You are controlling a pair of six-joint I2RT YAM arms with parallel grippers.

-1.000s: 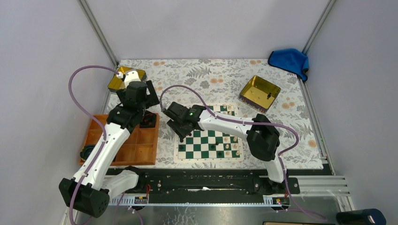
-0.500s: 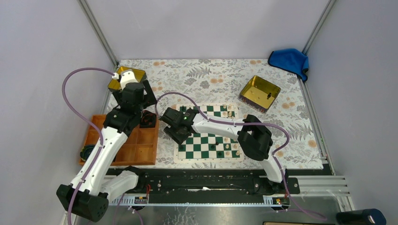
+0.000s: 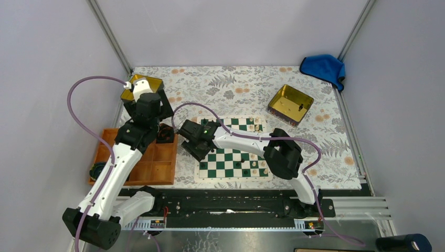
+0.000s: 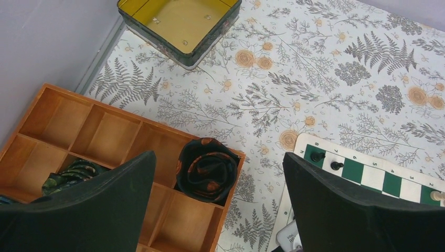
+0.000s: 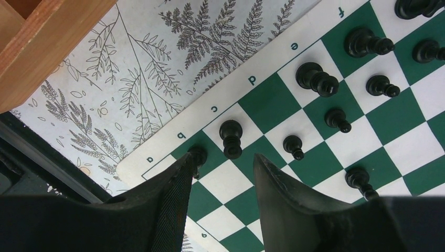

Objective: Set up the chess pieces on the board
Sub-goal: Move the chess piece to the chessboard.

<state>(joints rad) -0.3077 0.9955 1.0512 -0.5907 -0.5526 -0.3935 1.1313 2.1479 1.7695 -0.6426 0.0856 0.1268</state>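
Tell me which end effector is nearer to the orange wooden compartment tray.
Left. The left end effector is above the tray's far right corner; the right end effector is over the green-and-white checked board's left edge.

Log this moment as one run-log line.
left gripper: open, empty, over tray | right gripper: open, empty, over board corner | chess pieces: several standing on board

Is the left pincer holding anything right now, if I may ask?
No, the left pincer stands wide open above the wooden tray, gripping nothing.
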